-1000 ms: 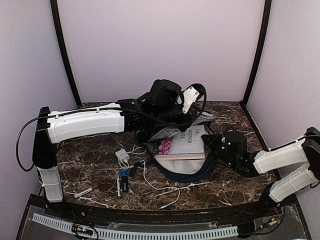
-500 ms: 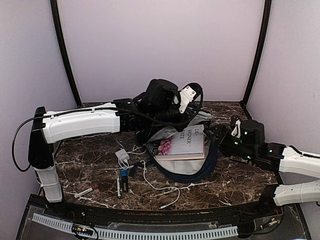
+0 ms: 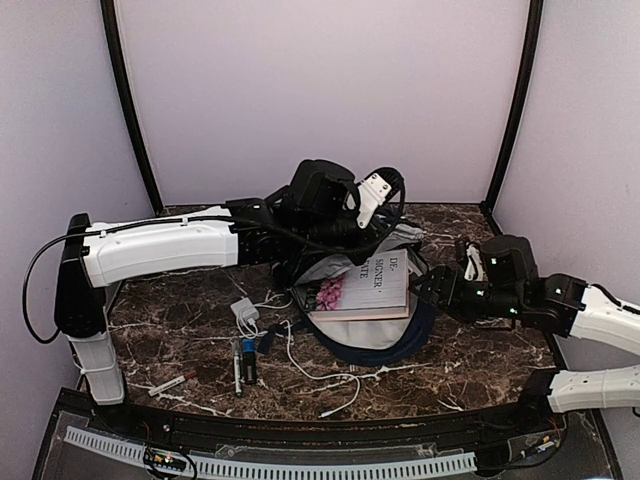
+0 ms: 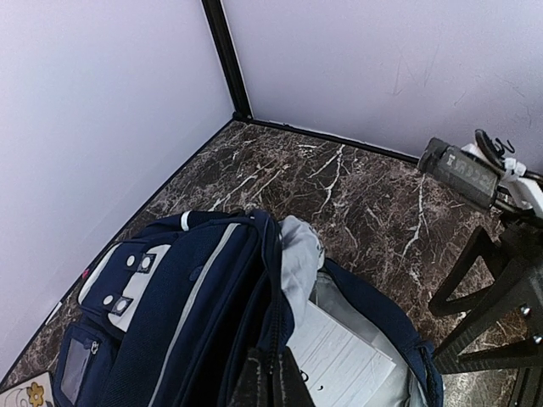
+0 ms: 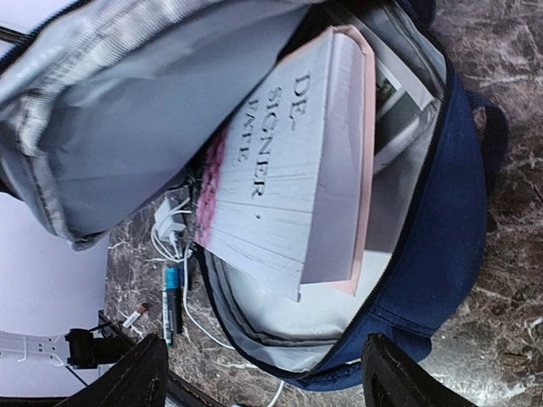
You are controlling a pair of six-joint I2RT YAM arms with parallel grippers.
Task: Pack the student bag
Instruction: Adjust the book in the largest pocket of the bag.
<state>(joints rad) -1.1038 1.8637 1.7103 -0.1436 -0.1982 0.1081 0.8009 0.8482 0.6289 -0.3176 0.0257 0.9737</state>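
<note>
1. Desk (image 3: 470, 370): dark marble top with white veins, enclosed by pale walls.
2. Student bag (image 3: 392, 345): navy with white trim. It lies at the middle of the desk, slightly toward the far side, between the two arms. The main compartment is open and shows a grey lining. The upper flap is lifted off the desk.
3. Book (image 3: 365, 285): white cover with dark lettering, a pink flower print and a pink edge. It rests tilted inside the open compartment, with its near end at the bag's mouth.
4. Left hand (image 4: 271, 377): closed, pinching the zipper edge of the raised flap at the far side of the bag.
5. Right hand (image 5: 267, 386): fingers (image 5: 140, 373) spread wide, gripping nothing. It faces the bag's opening from just beside the bag's right side.
6. Charger (image 3: 244, 312): white, on the desk left of the bag. Its white cable (image 3: 320, 375) runs loosely along the desk in front of the bag.
7. Blue-capped marker (image 3: 248, 360) and thin pen (image 3: 237, 372): side by side, near the charger.
</note>
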